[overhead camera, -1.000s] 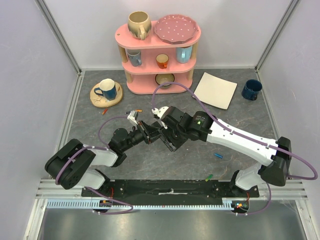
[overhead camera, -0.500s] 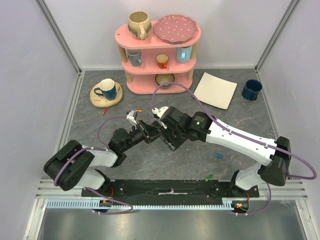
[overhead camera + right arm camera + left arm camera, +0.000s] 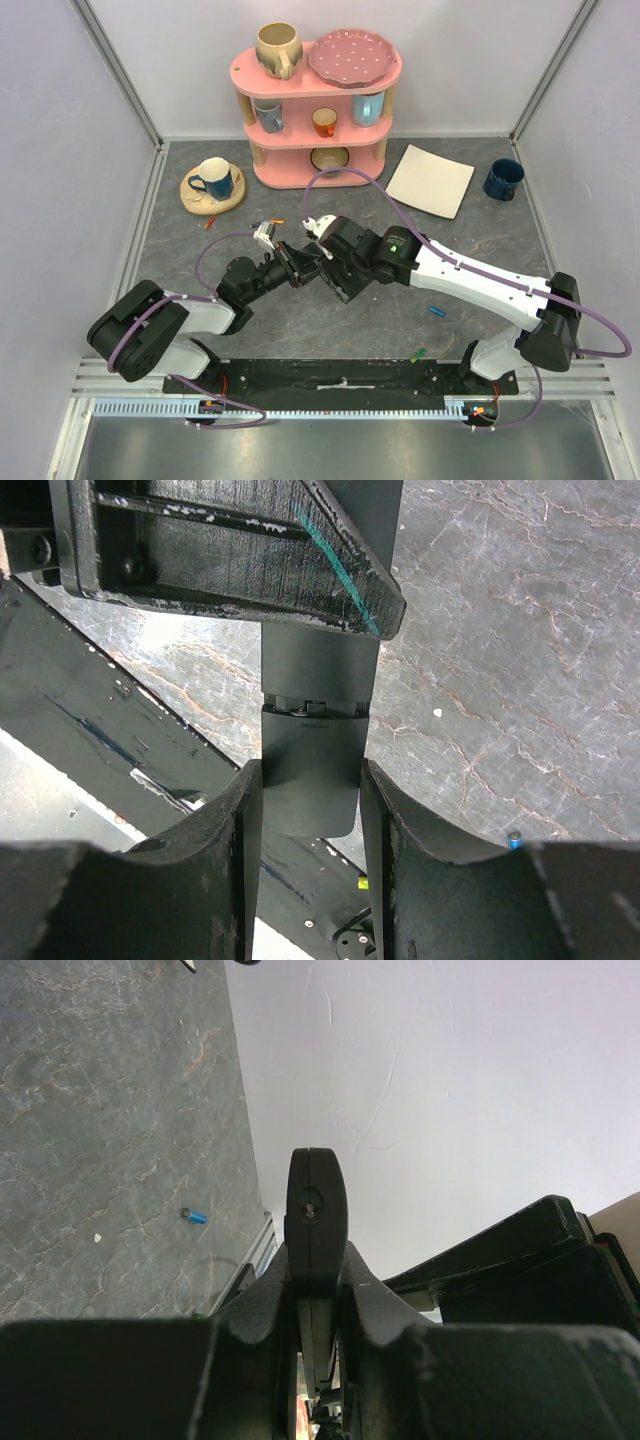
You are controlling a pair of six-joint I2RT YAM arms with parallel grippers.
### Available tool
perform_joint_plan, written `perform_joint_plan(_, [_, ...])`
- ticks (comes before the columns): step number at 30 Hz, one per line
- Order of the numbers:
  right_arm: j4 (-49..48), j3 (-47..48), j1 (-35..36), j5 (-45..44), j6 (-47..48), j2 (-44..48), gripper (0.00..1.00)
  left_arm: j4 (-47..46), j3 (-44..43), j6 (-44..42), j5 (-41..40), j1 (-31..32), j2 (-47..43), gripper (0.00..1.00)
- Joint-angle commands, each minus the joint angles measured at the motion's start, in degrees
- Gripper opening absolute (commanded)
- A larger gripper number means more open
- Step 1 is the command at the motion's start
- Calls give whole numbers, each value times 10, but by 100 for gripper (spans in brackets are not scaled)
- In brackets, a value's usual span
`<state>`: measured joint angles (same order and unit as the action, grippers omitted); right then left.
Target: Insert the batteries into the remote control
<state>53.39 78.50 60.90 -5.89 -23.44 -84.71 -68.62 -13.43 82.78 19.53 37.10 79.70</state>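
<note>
Far left, a mug (image 3: 212,178) sits on a coaster, not in play. An orange battery (image 3: 279,222) lies loose on the table (image 3: 180,250) just behind the arms.

Left gripper (image 3: 302,263) is nearly closed on the remote control (image 3: 316,1210), pinching its thin edge; the bar sticks up end-on between the fingers in the left wrist view. The remote control is mid-table, off the surface, bridged between both arms.

Right gripper (image 3: 312,815) is about half closed, pads pressed on the bar's two long sides, so it has hold of it too. There is a seam across the bar in the right wrist view. Cannot tell if the battery bay is open.

Blue battery (image 3: 437,310) and green battery (image 3: 418,353) lie on the table on the right, well apart from the remote, not loaded.

Handling guess: the remote is light, rigid and smooth plastic, likely slippery. Best held across the long sides near one end, keeping the bay clear. The batteries are tiny, hard and roll easily; pinch them mid-body.
</note>
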Motion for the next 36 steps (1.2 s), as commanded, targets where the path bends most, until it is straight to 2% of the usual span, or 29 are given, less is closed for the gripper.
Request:
perform_joint_plan(1, [-1, -12, 2, -18, -6, -3, 33, -57, -1, 10, -4, 3, -20, 2])
perform_joint_plan(26, [13, -20, 3, -47, 18, 7, 34, -100, -6, 33, 52, 3, -10, 2])
perform_joint_plan(36, [8, -7, 2, -18, 18, 16, 34, -41, -11, 23, 42, 3, -9, 2])
